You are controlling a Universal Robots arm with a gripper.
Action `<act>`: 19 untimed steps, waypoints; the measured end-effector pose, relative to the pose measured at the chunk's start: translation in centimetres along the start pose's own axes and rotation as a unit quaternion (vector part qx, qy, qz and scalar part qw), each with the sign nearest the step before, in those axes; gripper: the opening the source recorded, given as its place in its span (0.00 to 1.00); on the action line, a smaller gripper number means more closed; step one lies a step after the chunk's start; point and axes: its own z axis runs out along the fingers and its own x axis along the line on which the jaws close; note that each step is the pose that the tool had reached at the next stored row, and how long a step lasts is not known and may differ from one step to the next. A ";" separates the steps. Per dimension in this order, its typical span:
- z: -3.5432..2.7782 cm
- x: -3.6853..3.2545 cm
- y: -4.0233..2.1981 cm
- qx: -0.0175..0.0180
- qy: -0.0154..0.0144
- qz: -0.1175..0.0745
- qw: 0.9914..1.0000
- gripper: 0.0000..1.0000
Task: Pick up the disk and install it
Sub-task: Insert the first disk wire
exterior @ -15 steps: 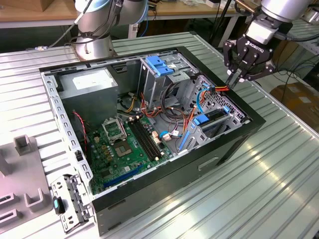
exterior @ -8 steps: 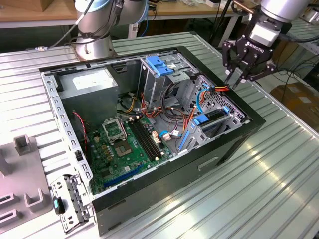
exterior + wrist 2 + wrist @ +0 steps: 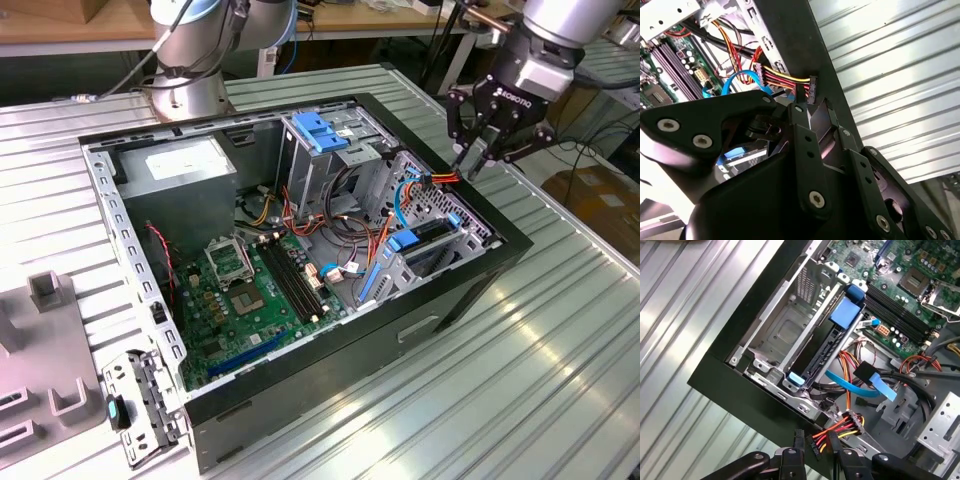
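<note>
— Already installed, is the disk [image 3: 827, 347]?
— Seemingly: it is seen slotted on edge in the drive cage [image 3: 775, 327]. A power connector [image 3: 812, 444] lies by the gripper's [image 3: 816, 456] part-open fingers at the case rim, not yet plugged in.

From here the dark body of the pincer [image 3: 814, 106] blocks most of the computer case [image 3: 790, 45] in the second wrist view. The arm [image 3: 565, 22] runs off the exterior view's top edge. The disk [image 3: 827, 347] stands edge-on in its cage [image 3: 775, 329], its broad faces hidden.
</note>
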 end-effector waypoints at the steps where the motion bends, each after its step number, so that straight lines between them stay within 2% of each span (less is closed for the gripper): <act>1: 0.05 0.01 -0.02 0.000 0.000 -0.009 1.000 0.31; 6: 0.34 0.07 -0.09 -0.001 0.001 -0.045 0.999 0.31; 10: 0.56 0.07 -0.16 -0.002 0.002 -0.076 0.997 0.31; 11: 0.62 0.08 -0.21 -0.002 0.002 -0.088 0.996 0.31; 13: 0.67 0.08 -0.22 -0.003 0.002 -0.102 0.995 0.31; 18: 0.78 0.07 -0.33 -0.003 0.003 -0.135 0.991 0.31; 19: 0.79 0.02 -0.37 -0.004 0.003 -0.138 0.990 0.31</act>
